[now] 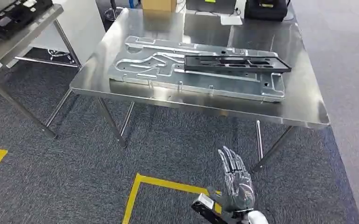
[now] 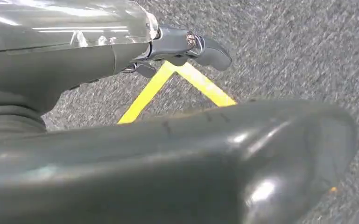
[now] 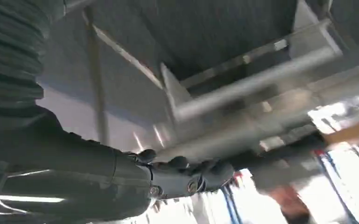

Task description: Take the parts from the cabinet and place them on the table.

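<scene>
Head view: right hand (image 1: 235,184) hanging open and empty at lower centre, below the steel table (image 1: 308,109).
The black part (image 1: 235,63) is lying upper centre on the silver plate (image 1: 196,70), long axis running left-right; left hand (image 2: 186,44) is gripping nothing.

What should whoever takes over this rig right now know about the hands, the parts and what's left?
Right hand: low in front of the steel table, fingers extended, holding nothing.
Left hand: above the carpet and a yellow floor line, nothing in it.
Parts: silver machined plate lies on the table; black part rests on top of it.
Done: these two are placed.
Left: cabinet isn't visible, so remaining parts can't be judged.
</scene>
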Robot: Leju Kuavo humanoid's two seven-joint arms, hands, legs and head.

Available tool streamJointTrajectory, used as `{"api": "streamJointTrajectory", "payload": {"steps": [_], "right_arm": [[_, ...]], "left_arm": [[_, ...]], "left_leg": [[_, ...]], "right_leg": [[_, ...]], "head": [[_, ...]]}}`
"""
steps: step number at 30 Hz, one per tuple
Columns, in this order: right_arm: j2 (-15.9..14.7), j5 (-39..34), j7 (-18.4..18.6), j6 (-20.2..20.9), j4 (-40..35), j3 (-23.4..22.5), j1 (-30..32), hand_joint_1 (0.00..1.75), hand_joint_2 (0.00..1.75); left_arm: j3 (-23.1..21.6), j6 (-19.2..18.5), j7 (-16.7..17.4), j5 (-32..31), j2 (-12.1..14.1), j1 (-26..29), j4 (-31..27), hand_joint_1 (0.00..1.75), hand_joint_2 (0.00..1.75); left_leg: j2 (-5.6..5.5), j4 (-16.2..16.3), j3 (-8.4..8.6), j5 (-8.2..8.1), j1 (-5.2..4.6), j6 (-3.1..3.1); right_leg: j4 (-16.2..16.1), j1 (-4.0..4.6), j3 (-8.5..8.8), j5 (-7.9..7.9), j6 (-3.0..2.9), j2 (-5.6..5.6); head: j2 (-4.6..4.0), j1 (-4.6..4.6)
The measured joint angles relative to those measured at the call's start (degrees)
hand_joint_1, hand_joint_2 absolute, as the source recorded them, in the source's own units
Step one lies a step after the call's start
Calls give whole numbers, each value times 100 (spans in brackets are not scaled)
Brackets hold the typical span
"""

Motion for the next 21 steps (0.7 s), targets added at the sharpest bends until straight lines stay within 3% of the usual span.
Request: {"api": "streamJointTrajectory", "payload": {"steps": [1,3,4,5,6,7,9,10,11,12,15,16,17,19,20,21], "right_arm": [[61,-405,-204,-85,243,-79,30,0,175],[245,-858,-625,-214,780,-313,65,0,175],[304,-886,-743,-247,968,-398,89,0,0],[350,-914,-776,-251,1148,-474,105,0,0],[398,-963,-734,-249,1305,-549,104,0,0],[471,-1114,-753,-249,1543,-720,96,0,0],[587,-1537,-1162,-306,2271,-1313,-13,0,0],[638,-1795,-1488,-317,2804,-1719,-142,0,0],[666,-2034,-1720,-310,3343,-2183,-274,0,0],[673,-2237,-1801,-290,3848,-2636,-379,0,0],[677,-2676,-1189,77,5130,-3817,-561,0,0],[690,-2759,-854,220,5455,-4134,-601,0,0],[725,-2809,-597,313,5692,-4370,-618,0,0],[795,-2932,-22,409,6072,-4763,-661,0,0],[855,-2977,233,437,6247,-4971,-701,0,0],[896,-3032,410,442,6375,-5130,-739,0,0]], "left_arm": [[0,7,-2,-13,0,-5,0,0,0],[0,7,-2,-13,-22,21,2,0,0],[0,7,-2,-13,-26,20,2,0,0],[0,7,-2,-13,-26,18,2,0,0],[0,9,-4,-17,-26,16,2,0,0],[0,20,-11,-24,-26,16,2,0,0],[0,33,-24,-41,-28,17,2,0,0],[0,42,-26,-57,-28,12,2,0,0],[0,46,-31,-63,-26,-8,2,0,0],[0,48,-42,-68,-26,-17,2,0,0],[0,72,-52,-83,-28,26,2,0,0],[2,87,-52,-92,-37,40,2,0,0],[4,92,-50,-100,-37,42,2,0,0],[4,103,-63,-100,-35,45,2,0,0],[4,103,-66,-105,-35,47,2,0,0],[7,107,-68,-109,-35,50,2,0,0]], "left_leg": [[-4,80,-64,-168,37,-18],[-3,652,-244,-953,45,-69],[-3,1061,-329,-1277,49,-96],[-3,1503,-386,-1468,49,-119],[-3,1764,-374,-1427,50,-129],[-3,1817,-258,-1196,50,-125],[-5,1309,252,-783,50,-82],[-14,822,645,-784,47,-42],[-38,228,1103,-1041,22,3],[-49,-194,1303,-1176,-4,43],[-54,-199,1173,-1092,-42,199],[-11,-235,1114,-997,0,245],[-26,-232,1024,-916,-7,311],[-29,-230,824,-764,-14,339],[-38,-223,724,-686,-21,335],[-54,-207,625,-606,-22,324]], "right_leg": [[-9,-23,-81,89,-61,-33],[-9,-19,-271,234,-127,-24],[-2,-12,-359,306,-130,-24],[8,-3,-466,384,-126,-27],[25,1,-572,453,-118,-29],[53,2,-690,528,-102,-30],[114,5,-881,634,-64,-34],[140,4,-963,683,-43,-32],[179,18,-1004,727,-5,-34],[203,20,-1035,773,40,-47],[155,-3,-1044,953,158,-80],[209,-33,-1103,901,182,-57],[367,-34,-1180,548,205,-25],[1136,-54,-1366,-233,242,-8],[1578,-57,-1445,-469,255,-6],[1889,-57,-1460,-501,263,-5]], "head": [[0,0],[0,-35],[0,-24],[0,-31],[0,-30],[0,-31],[0,-33],[0,-31],[0,-33],[0,-31],[0,-24],[0,-33],[0,-24],[0,-7],[0,-7],[0,-7]]}}
